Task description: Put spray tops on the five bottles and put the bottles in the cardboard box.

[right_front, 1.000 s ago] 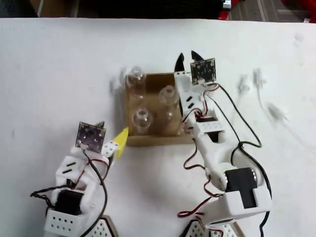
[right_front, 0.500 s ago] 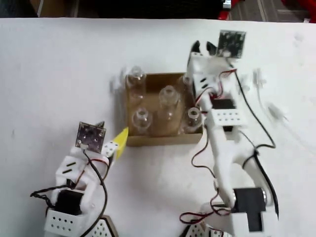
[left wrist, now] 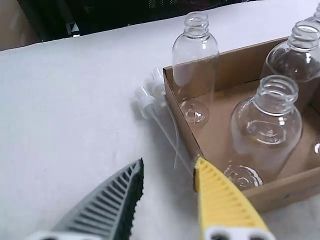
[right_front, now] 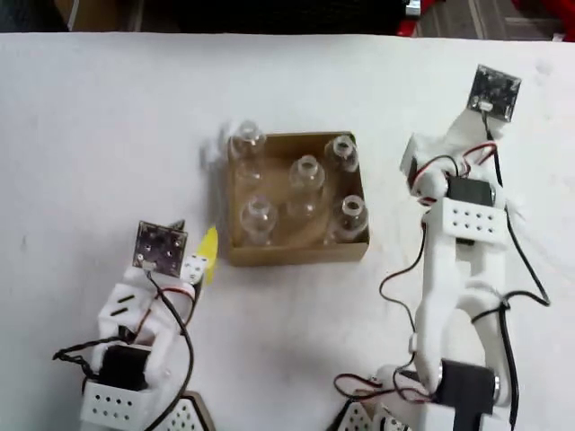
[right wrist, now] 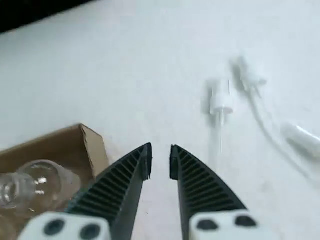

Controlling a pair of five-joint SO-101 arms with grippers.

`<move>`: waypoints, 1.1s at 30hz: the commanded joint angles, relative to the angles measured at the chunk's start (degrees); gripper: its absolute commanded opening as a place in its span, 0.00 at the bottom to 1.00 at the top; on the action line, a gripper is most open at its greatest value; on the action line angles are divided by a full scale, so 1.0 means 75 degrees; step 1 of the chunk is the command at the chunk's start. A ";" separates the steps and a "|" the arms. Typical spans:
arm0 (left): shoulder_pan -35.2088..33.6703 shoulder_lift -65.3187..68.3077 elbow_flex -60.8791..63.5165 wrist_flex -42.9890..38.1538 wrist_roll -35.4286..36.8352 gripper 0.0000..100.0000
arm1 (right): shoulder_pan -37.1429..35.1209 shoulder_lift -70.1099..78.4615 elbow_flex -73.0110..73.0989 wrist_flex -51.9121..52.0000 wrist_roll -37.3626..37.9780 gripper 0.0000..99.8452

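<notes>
Bottles (right_front: 305, 172) sit uncapped in the cardboard box (right_front: 296, 254), so the right tool (right wrist: 160, 150), empty and slightly apart, needs a spray top (right wrist: 220, 102).

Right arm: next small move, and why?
Probably ease the right pincer forward and down onto the nearest spray top, opening wider. All five bottles stand uncapped in the cardboard box, and that top lies loose on the table just ahead of the empty pincer.
</notes>
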 commanded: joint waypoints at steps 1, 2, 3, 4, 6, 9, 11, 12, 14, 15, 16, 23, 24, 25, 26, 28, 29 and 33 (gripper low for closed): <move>-0.0135 -0.0064 -0.0023 0.0012 -0.0035 0.15 | 0.0018 0.0498 -0.0270 0.0334 -0.0047 0.02; -0.0135 -0.0064 -0.0047 0.0012 -0.0035 0.15 | -0.0111 0.0744 -0.0270 0.0404 -0.0047 0.01; -0.0135 -0.0064 -0.0059 0.0023 -0.0035 0.15 | -0.0252 0.0990 -0.0270 0.0451 -0.0023 0.02; -0.0135 -0.0064 -0.0059 0.0023 -0.0035 0.15 | -0.0346 0.1260 -0.0270 0.0475 -0.0023 0.02; -0.0135 -0.0064 -0.0059 0.0023 -0.0035 0.15 | -0.0463 0.1741 -0.0328 0.0475 -0.0023 0.02; -0.0135 -0.0064 -0.0059 0.0012 -0.0035 0.15 | -0.0451 0.2151 -0.0352 0.0463 -0.0023 0.02; -0.0135 -0.0064 -0.0059 -0.0012 -0.0035 0.15 | -0.0451 0.2174 -0.0270 0.0510 -0.0023 0.02; -0.0135 -0.0064 -0.0059 -0.0012 -0.0035 0.15 | -0.0463 0.2151 -0.0270 0.0662 -0.0023 0.02; -0.0135 -0.0064 -0.0059 -0.0023 -0.0035 0.15 | -0.0557 0.2151 -0.0316 0.1002 -0.0023 0.02; -0.0135 -0.0064 -0.0059 -0.0023 -0.0035 0.15 | -0.0639 0.2127 -0.0328 0.1119 -0.0012 0.02; -0.0135 -0.0064 -0.0047 -0.0023 -0.0035 0.15 | -0.0721 0.2127 -0.0328 0.1201 -0.0012 0.02; -0.0135 -0.0064 -0.0047 -0.0023 -0.0047 0.15 | -0.0932 0.2151 -0.0281 0.1553 -0.0012 0.02; -0.0135 -0.0064 -0.0047 -0.0023 -0.0059 0.15 | -0.0932 0.2151 -0.0281 0.1565 -0.0012 0.02; -0.0135 -0.0064 -0.0035 -0.0023 -0.0059 0.15 | -0.0932 0.2151 -0.0281 0.1588 -0.0012 0.02; -0.0135 -0.0064 -0.0035 -0.0023 -0.0059 0.15 | -0.0932 0.2151 -0.0281 0.1588 -0.0012 0.02; -0.0135 -0.0064 -0.0035 -0.0023 -0.0059 0.15 | -0.0932 0.2139 -0.0281 0.1588 -0.0012 0.02; -0.0135 -0.0064 -0.0035 -0.0023 -0.0059 0.15 | -0.0932 0.2127 -0.0281 0.1600 -0.0012 0.02; -0.0135 -0.0064 -0.0035 -0.0023 -0.0059 0.15 | -0.0850 0.2116 -0.0281 0.1600 -0.0012 0.02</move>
